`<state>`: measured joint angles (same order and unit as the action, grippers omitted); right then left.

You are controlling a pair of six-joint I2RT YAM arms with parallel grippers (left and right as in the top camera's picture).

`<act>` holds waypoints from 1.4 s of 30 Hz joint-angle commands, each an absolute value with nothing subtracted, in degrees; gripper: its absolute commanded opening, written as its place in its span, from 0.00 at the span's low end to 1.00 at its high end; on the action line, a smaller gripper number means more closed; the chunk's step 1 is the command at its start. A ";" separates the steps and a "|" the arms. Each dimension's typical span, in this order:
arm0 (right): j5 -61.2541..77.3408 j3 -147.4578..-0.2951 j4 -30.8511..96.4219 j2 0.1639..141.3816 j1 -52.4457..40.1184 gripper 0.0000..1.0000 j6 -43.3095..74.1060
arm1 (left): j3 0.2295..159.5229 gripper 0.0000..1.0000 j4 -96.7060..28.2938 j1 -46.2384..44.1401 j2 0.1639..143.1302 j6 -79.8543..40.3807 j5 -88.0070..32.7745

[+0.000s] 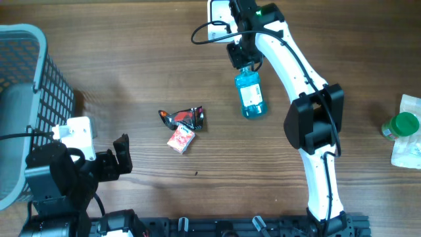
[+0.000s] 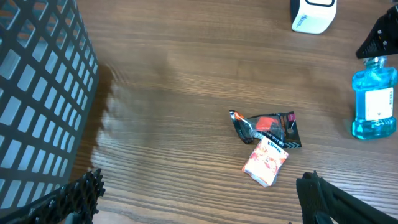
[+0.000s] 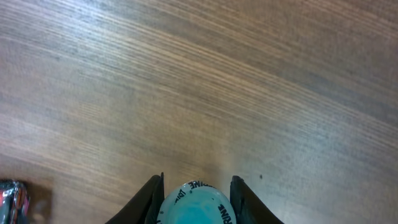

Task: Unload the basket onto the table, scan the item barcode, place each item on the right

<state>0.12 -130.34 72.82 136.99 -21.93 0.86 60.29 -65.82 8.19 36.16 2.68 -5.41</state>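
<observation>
Right hand point(image 1: 242, 60) clenched on the cap of the upright blue bottle point(image 1: 252, 95), at the far side of the desk point(image 1: 131, 79), near a white device point(image 1: 217, 18); left hand point(image 1: 122, 155) released, empty, beside the basket point(image 1: 26, 99); two snack packets point(image 1: 182, 128) mid-desk.

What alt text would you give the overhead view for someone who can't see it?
The right gripper grips one end of a blue bottle near the far edge of the wooden table. Two small packets lie mid-table, and the left gripper sits open beside a grey basket.
</observation>
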 commanded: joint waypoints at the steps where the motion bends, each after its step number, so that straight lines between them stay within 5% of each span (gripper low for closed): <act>1: -0.62 -131.96 74.81 130.58 -21.91 0.12 1.72 | 60.27 1.00 -65.67 7.81 36.07 2.13 -5.69; 18: -0.38 -131.87 80.99 120.64 -21.91 0.18 7.88 | 60.27 1.00 -65.67 7.81 36.07 2.13 -5.69; 29: -0.38 -122.98 72.95 120.64 -21.91 0.23 10.70 | 60.25 1.00 -65.67 7.84 36.07 2.13 -5.69; 34: -0.38 -121.38 72.34 120.64 -21.91 0.38 11.09 | 60.27 1.00 -65.67 7.84 36.07 2.13 -5.69; 38: -0.38 -121.38 72.29 120.64 -21.91 0.61 11.09 | 60.27 1.00 -65.67 7.84 36.07 2.13 -5.69; 42: -0.38 -121.38 72.03 120.64 -21.91 0.65 11.09 | 60.25 1.00 -65.67 7.84 36.07 2.13 -5.69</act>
